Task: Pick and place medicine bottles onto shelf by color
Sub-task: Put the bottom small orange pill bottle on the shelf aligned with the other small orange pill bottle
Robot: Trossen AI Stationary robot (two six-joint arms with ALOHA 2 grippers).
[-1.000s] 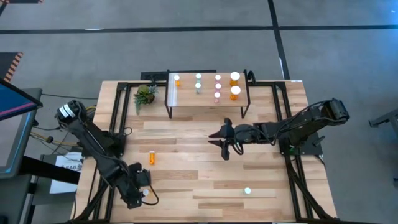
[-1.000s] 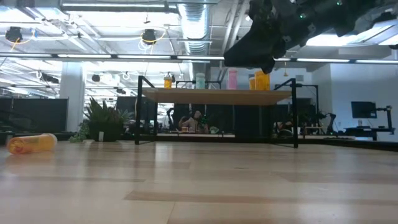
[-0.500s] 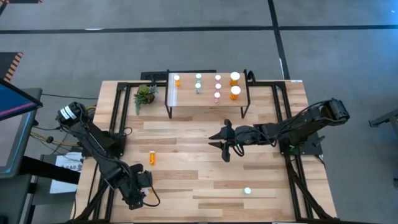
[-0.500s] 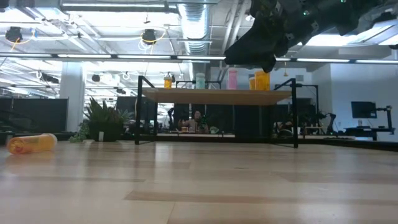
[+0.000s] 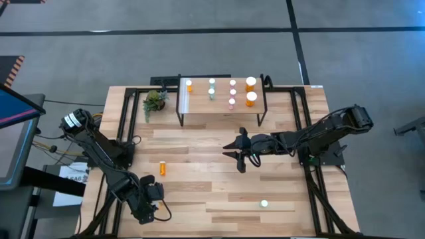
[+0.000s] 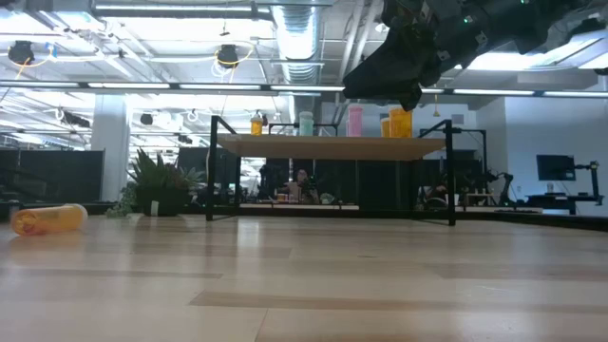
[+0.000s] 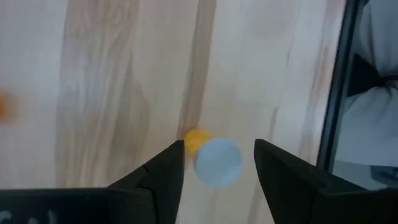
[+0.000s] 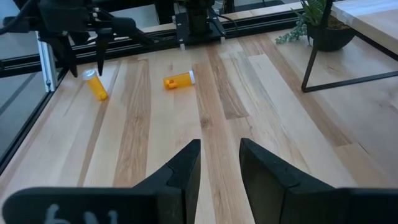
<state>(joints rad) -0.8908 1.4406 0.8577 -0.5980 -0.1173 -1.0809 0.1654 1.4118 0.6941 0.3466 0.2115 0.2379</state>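
A small orange medicine bottle [image 7: 214, 160] with a white cap stands near the table's near left corner, also seen in the right wrist view [image 8: 95, 85]. My left gripper [image 7: 217, 144] [image 5: 149, 207] points down over it, open, one finger on each side of the cap with a gap at both. A second orange bottle [image 5: 162, 167] [image 8: 179, 79] lies on its side on the table. A white-capped bottle [image 5: 264, 204] stands near the front edge. The shelf [image 5: 199, 106] at the back carries orange, teal and pink bottles. My right gripper [image 5: 239, 156] [image 8: 219, 155] hovers open at mid-table with nothing between its fingers.
A small potted plant [image 5: 155, 101] stands left of the shelf. Black frame rails [image 5: 302, 133] run along the table's sides. The shelf's thin black legs [image 6: 215, 171] stand on the tabletop. Bare wood lies between the two grippers.
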